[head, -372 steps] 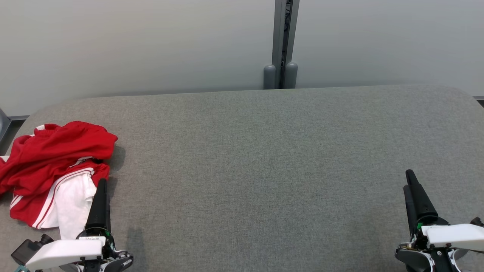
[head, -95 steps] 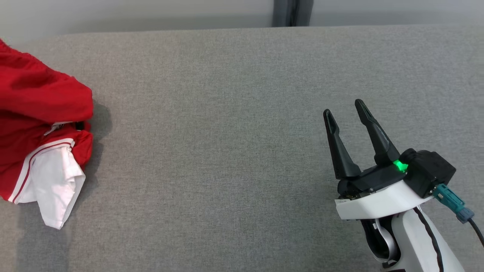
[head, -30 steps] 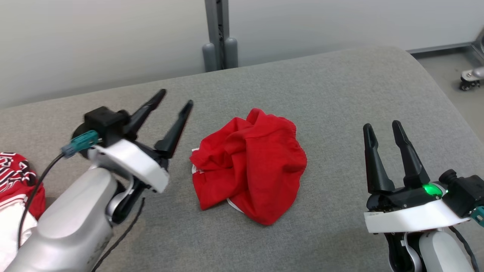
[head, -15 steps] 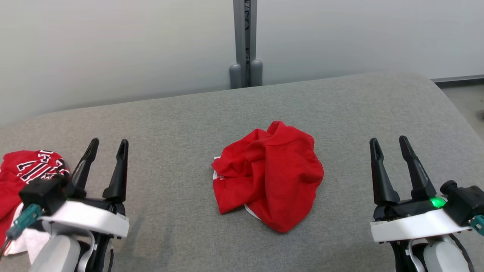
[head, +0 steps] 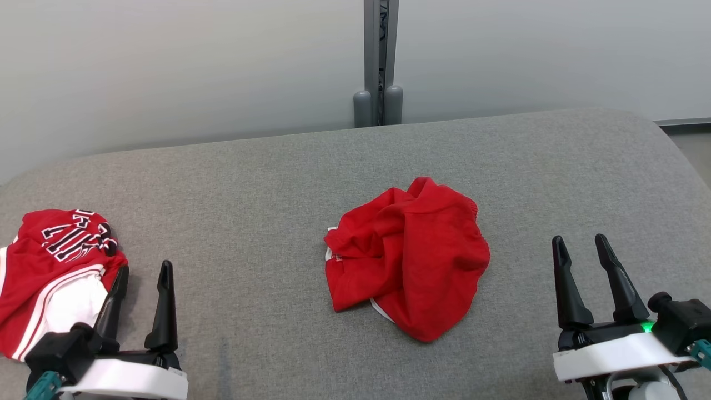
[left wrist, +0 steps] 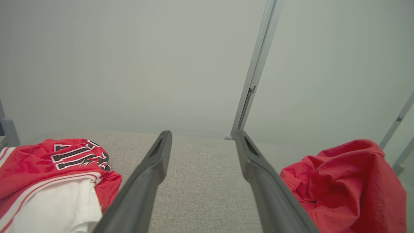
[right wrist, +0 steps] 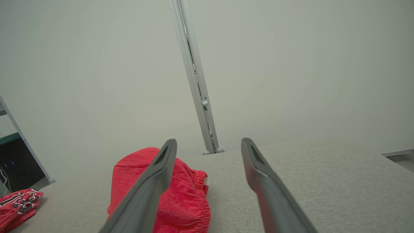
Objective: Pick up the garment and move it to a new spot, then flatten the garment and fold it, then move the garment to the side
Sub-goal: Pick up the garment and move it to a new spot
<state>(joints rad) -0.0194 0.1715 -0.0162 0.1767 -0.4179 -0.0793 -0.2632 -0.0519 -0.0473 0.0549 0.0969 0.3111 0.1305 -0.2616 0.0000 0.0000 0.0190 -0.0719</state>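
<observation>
A crumpled red garment lies in a heap at the middle of the grey padded table, a white edge peeking out under it. The left wrist view has the garment at its right, and the right wrist view has the garment behind its left finger. My left gripper stands open at the lower left, well apart from the heap. My right gripper stands open at the lower right, also clear of it. Neither holds anything.
A second red and white jersey with dark lettering lies bunched at the table's left edge, just left of my left gripper. A grey post and pale wall panels stand behind the table. The table's right end is rounded.
The camera has shifted, so the scene sits further right. Both grippers have drawn back toward the near edge and stay open. The red heap lies as before.
</observation>
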